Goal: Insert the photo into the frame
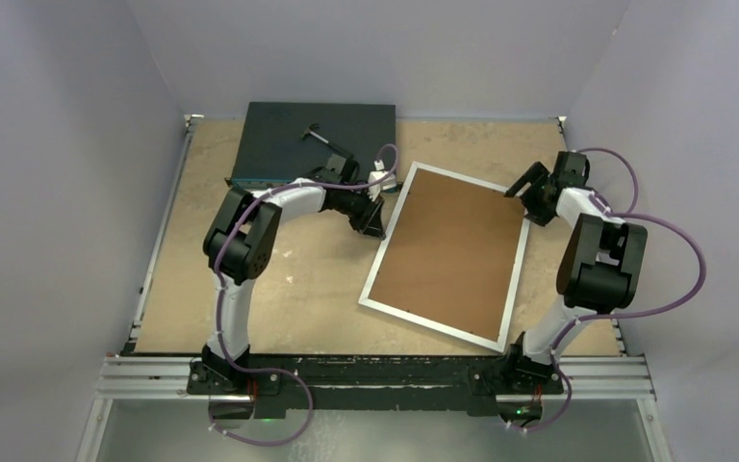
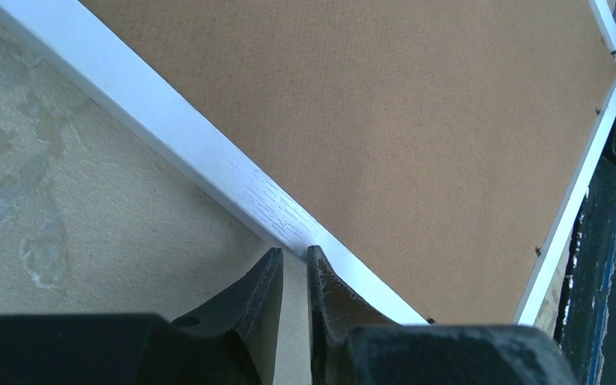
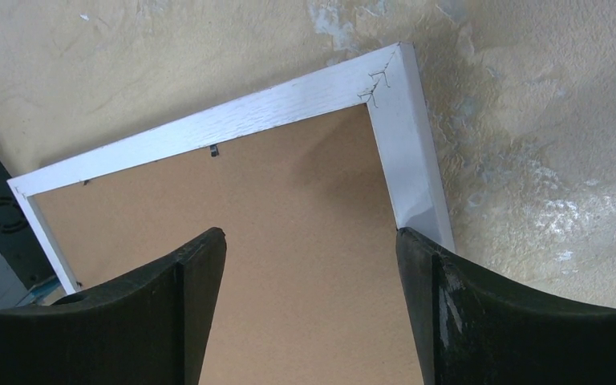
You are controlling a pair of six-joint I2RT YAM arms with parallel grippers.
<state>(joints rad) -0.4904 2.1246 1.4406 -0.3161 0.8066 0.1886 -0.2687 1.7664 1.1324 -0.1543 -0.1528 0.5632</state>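
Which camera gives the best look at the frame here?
Top external: nearly the whole frame is in view, lying flat with its brown backing board facing up. The left wrist view crops it to one white side up close and part of another. The right wrist view shows two sides meeting at a stapled corner.

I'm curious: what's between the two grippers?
The frame, brown backing board up, lies between the left gripper and the right gripper, seen in the top view.

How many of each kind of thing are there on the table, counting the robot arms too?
Robot arms: 2 (left arm, right arm)
White picture frame: 1
Brown backing board: 1
Dark flat box: 1
Small tool on the box: 1
Total: 6
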